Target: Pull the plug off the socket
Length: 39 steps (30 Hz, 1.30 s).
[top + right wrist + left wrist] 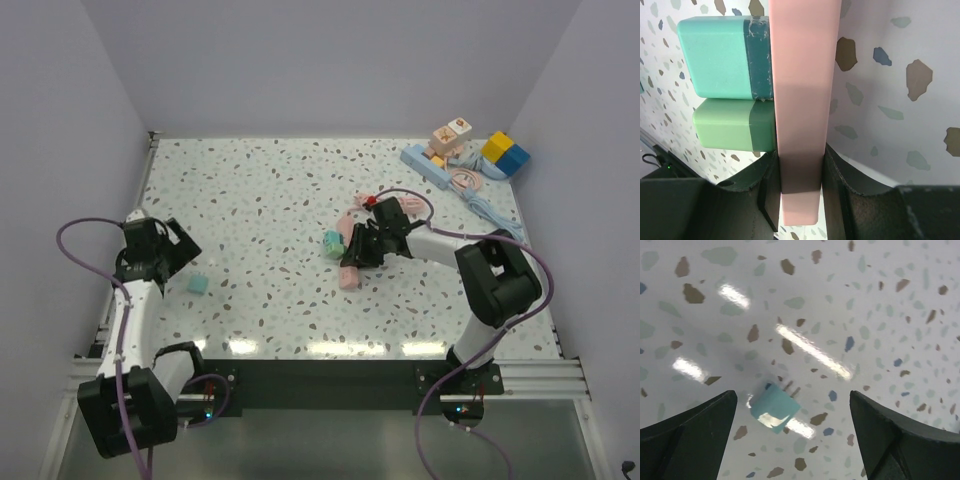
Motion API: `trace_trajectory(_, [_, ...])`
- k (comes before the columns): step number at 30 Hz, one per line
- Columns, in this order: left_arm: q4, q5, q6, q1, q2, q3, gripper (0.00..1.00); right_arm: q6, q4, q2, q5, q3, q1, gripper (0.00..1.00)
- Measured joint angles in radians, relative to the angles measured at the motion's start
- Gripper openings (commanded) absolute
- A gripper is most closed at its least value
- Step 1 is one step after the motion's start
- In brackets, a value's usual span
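From the top camera I see my right hand (pixel 362 248) near the middle of the tabletop (pixel 260 200), clamped on a pink socket strip (pixel 349 272). A teal plug (pixel 332 243) sits against the strip at its 9 o'clock side. My left hand (pixel 172 250) is out at 9 o'clock, and a loose plug (pixel 197 285) lies on the tabletop just beside it, toward 4 o'clock. A blue strip (pixel 425 165) with blocks on it lies at 1 o'clock.

On the left wrist camera, the left hand (pixel 172 250) (pixel 792 397) is spread wide. The loose plug (pixel 775 409) lies flat between the fingers (pixel 690 435), touching neither, with its prongs pointing toward 1 o'clock.

On the right wrist camera, the right hand (pixel 801 186) pinches the pink socket strip (pixel 805 90) at its 6 o'clock end. The teal plug (pixel 722 57) and a green plug (pixel 732 125) are seated in the strip's 9 o'clock face, one above the other.
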Motion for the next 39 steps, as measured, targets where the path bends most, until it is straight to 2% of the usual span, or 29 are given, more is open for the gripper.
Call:
trace_trajectory(3, [0.001,0.089,0.006,-0.095,-0.042,0.008,1.00,0.001,0.019,-0.011,-0.017,-0.023,0.002,0.00])
trace_trajectory(5, [0.009,0.148,0.002,-0.209,-0.045,0.006,1.00,0.003,0.035,-0.022,-0.025,-0.045,0.008,0.00])
trace_trajectory(11, [0.173,0.317,-0.085,-0.483,-0.027,-0.069,1.00,0.027,0.080,-0.056,-0.045,-0.103,0.041,0.00])
trace_trajectory(19, [0.390,0.334,-0.174,-0.760,0.292,0.002,1.00,0.074,0.127,-0.080,-0.042,-0.147,0.080,0.00])
trace_trajectory(24, [0.465,0.279,-0.218,-0.852,0.428,0.087,1.00,0.092,0.140,-0.087,-0.036,-0.159,0.087,0.00])
trace_trajectory(36, [0.622,0.266,-0.245,-0.925,0.600,0.098,1.00,0.109,0.148,-0.088,-0.026,-0.162,0.093,0.00])
trace_trajectory(37, [0.627,0.266,-0.245,-0.931,0.616,0.105,0.98,0.110,0.148,-0.088,-0.026,-0.163,0.093,0.00])
trace_trajectory(39, [0.635,0.266,-0.245,-0.940,0.638,0.120,0.87,0.111,0.148,-0.088,-0.026,-0.162,0.093,0.00])
